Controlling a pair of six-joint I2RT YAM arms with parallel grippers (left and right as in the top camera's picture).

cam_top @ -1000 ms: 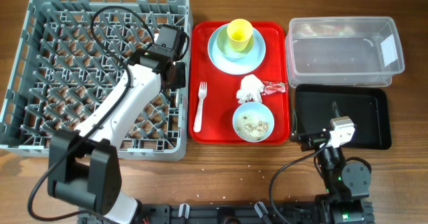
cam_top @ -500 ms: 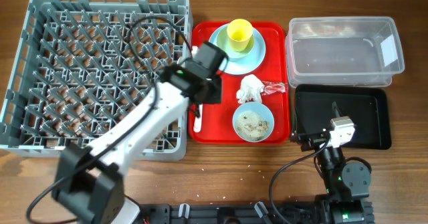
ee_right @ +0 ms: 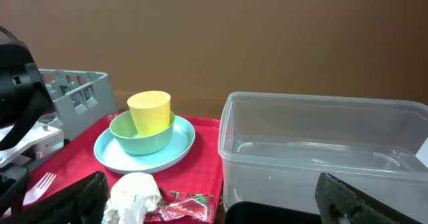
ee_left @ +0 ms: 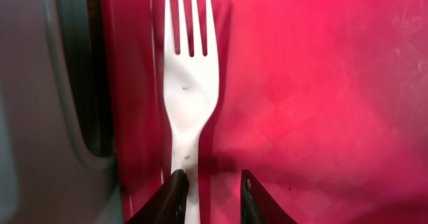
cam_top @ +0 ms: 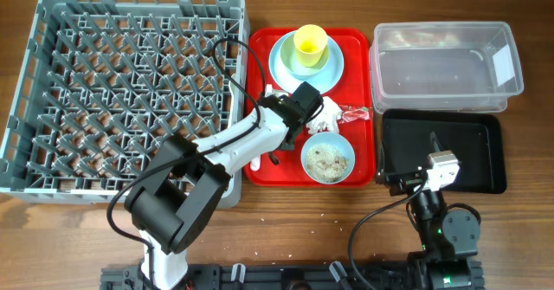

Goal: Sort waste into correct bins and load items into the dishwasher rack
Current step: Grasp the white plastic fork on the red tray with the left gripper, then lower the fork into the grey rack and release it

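the dishwasher rack (cam_top: 52,82) stands at the far left, and the step in hand looks to be lifting the white fork (ee_left: 190,83) to load into it. the fork lies flat along the left edge of the red tray (cam_top: 359,56), its tines pointing away from the left gripper (ee_left: 210,190). the jaws stand narrowly apart and hold nothing, and the handle runs just inside one finger rather than centred. to do this well, shift sideways until the handle sits mid-gap. then press the tips down to the tray, since a thin flat handle offers little to bite. close gently so it does not skate against the tray's raised lip. the left arm (cam_top: 242,138) stretches from the table's near edge across the rack's near right corner, with its wrist bent down over the tray. at the far right, the right gripper (ee_right: 212,184) sits by the near corner of the black tray (cam_top: 476,143), jaws wide and empty.
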